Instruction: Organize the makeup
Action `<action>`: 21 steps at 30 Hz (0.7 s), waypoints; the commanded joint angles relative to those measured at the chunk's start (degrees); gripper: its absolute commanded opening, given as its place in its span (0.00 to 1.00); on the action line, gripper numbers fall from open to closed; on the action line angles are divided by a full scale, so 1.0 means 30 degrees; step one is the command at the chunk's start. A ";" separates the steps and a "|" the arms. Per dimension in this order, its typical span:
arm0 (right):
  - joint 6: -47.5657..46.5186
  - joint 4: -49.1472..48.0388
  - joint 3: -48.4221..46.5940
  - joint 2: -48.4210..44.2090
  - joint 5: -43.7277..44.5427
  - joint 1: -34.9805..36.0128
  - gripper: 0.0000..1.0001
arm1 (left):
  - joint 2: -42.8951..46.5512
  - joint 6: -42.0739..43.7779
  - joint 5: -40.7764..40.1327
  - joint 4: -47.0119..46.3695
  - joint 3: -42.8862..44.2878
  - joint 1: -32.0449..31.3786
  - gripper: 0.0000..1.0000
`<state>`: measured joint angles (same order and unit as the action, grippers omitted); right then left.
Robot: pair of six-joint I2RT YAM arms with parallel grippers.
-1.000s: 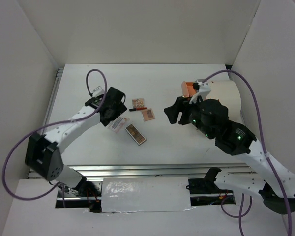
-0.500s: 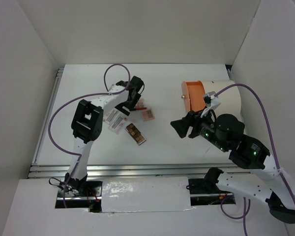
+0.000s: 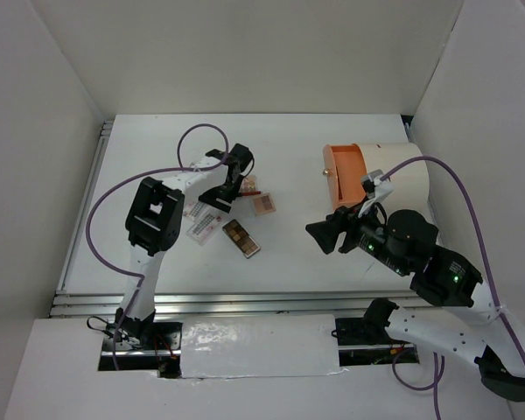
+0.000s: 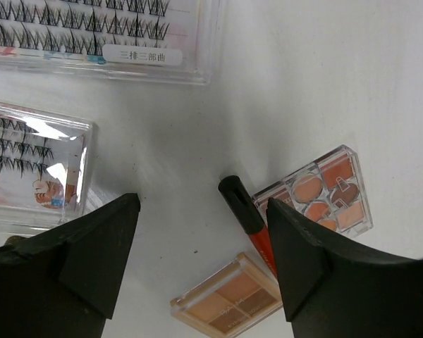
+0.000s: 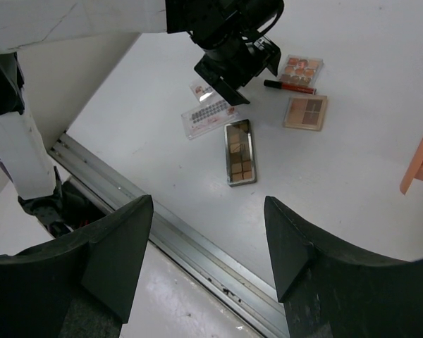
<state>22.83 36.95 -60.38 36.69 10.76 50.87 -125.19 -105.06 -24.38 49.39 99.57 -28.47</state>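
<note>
The makeup lies mid-table. My left gripper (image 3: 228, 193) (image 4: 201, 208) hovers open low over it, with nothing between its fingers. A red stick (image 4: 248, 220) with a black cap lies just inside its right finger (image 4: 317, 267). A square beige palette (image 4: 229, 301) and a multi-pan palette (image 4: 319, 193) lie beside the stick. Two clear lash packets (image 4: 92, 35) (image 4: 35, 169) lie further off. A long brown palette (image 3: 241, 238) (image 5: 240, 151) rests nearer the front. My right gripper (image 3: 320, 234) (image 5: 208, 204) hangs open and high, right of the group.
A large white cylinder (image 3: 394, 171) lies at the right, its orange drawer front (image 3: 342, 175) facing the makeup. White walls enclose the table on three sides. A metal rail (image 5: 197, 246) runs along the near edge.
The left gripper has swung right from the packets to over the red stick and narrowed a little. The right gripper has drawn back from the orange drawer toward the near edge.
</note>
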 commanded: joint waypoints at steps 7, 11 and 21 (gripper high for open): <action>-0.0754 -0.0188 -0.0059 -0.0656 0.0044 0.0152 0.72 | -0.1103 -0.0841 -0.0399 0.1173 0.1611 0.0056 0.72; -0.0754 -0.0275 -0.0088 -0.1007 -0.0102 0.0123 0.72 | -0.1601 -0.0871 -0.0340 0.1321 0.2112 0.0056 0.69; -0.0959 -0.0686 0.0088 -0.1506 -0.0277 0.0123 0.72 | -0.2745 -0.0841 -0.0018 0.2377 0.3083 0.0144 0.40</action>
<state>21.12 36.82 -60.36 32.64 10.24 50.87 -131.31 -106.94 -24.69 52.93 109.30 -28.40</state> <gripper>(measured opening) 0.720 0.426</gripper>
